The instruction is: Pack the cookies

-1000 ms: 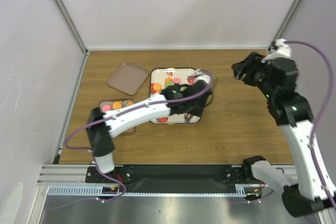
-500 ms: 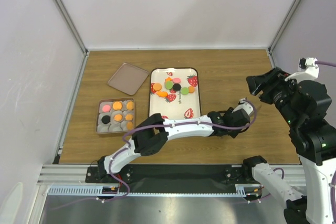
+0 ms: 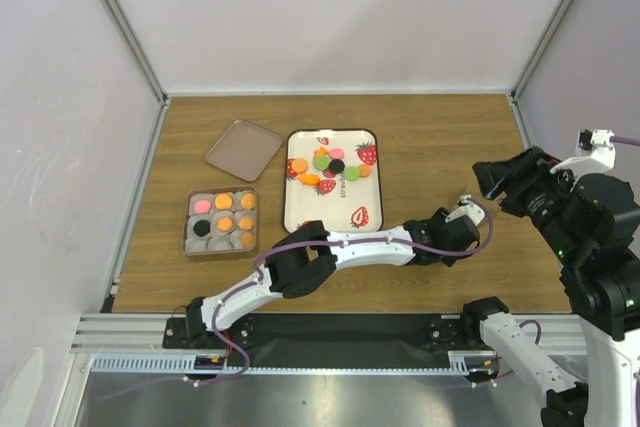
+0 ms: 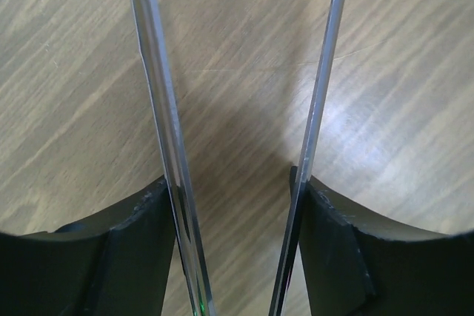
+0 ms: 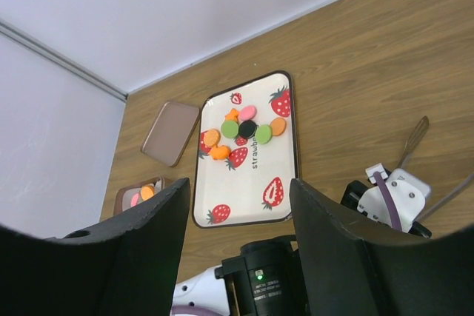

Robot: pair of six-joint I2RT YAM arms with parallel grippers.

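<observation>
Several loose cookies (image 3: 330, 165), orange, green, pink and black, lie clustered at the far end of the strawberry-print tray (image 3: 345, 232). More cookies (image 3: 222, 219) sit in the compartments of a small brown box (image 3: 186, 232) left of the tray. My left gripper (image 3: 468, 209) is stretched far right of the tray, low over bare wood. In the left wrist view its thin blades (image 4: 241, 72) stand apart with only wood between them. My right gripper (image 3: 488, 179) hovers high at the right edge, open and empty (image 5: 238, 186), looking down on the cookies (image 5: 244, 127).
The box's brown lid (image 3: 243, 144) lies flat behind the box, left of the tray's far end. The left arm (image 3: 350, 247) spans the table just in front of the tray. Grey walls close in the left, back and right sides.
My left arm has swung from over the tray to the bare wood on its right, and its blades have spread wider. The right arm has pulled back toward the right edge.
</observation>
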